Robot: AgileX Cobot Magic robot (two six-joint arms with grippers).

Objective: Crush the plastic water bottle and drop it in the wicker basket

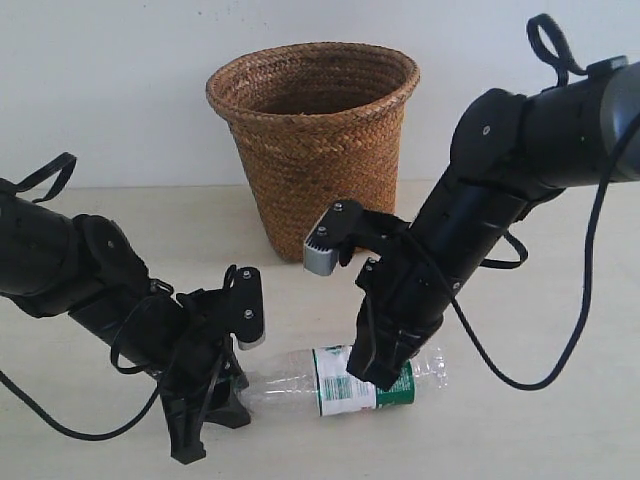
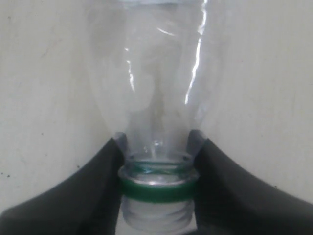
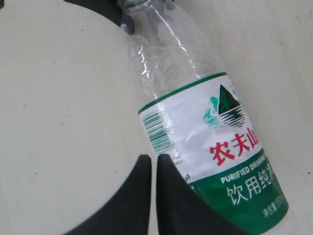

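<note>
The plastic water bottle [image 1: 300, 375] lies on its side on the pale table, in front of the wicker basket [image 1: 315, 140]. Its neck points left and its green-and-white label [image 3: 210, 142] with red characters sits toward the right. My left gripper [image 2: 157, 142] is shut on the bottle's neck [image 2: 156, 169], just above a green ring; bare threads show below and no cap is visible. My right gripper [image 3: 154, 159] is shut with nothing between its fingers. It is moving just above the label, seen over the label in the exterior view [image 1: 375, 375]. The bottle body [image 2: 156, 73] looks round.
The basket stands upright against the white wall [image 1: 100, 80], a short way behind both arms. Black cables [image 1: 520, 370] loop from the right arm over the table. Bare tabletop [image 1: 560, 430] lies to the right of the bottle.
</note>
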